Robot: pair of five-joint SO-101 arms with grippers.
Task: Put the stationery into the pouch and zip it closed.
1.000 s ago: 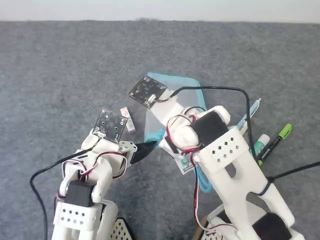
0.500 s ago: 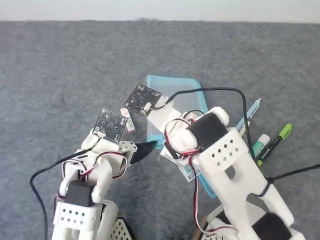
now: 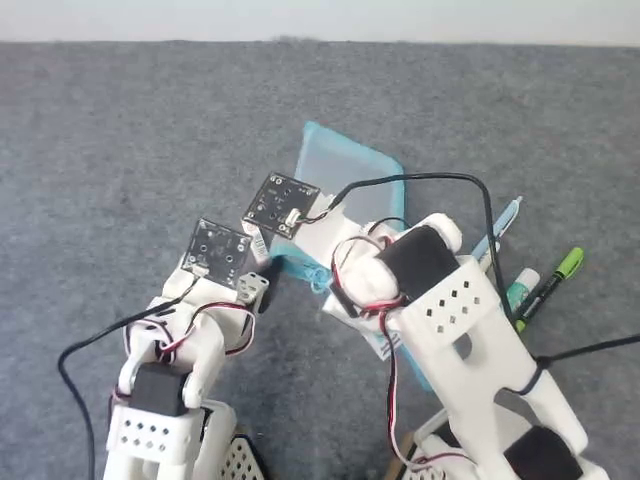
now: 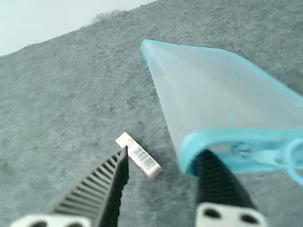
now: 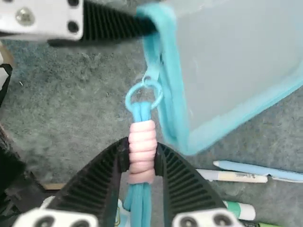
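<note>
We see the right gripper (image 5: pixel 141 152) with its fingers clenched on the pink zipper pull (image 5: pixel 141 137) of the pouch (image 5: pixel 236 61). The pouch sits on the grey tabletop (image 3: pixel 120 130) ahead of both arms, its near part hidden under the right arm. The left gripper (image 4: pixel 164 152) is partly open, 1 finger touching the pouch's blue corner, with an eraser (image 4: pixel 137 158) just beyond. The pens (image 3: pixel 530 280) are partly covered, and we cannot tell how far the zip is closed.

The bench (image 3: pixel 120 130) is covered with grey, felt-like carpet; a plain pale wall (image 3: pixel 320 20) runs along its far edge.
</note>
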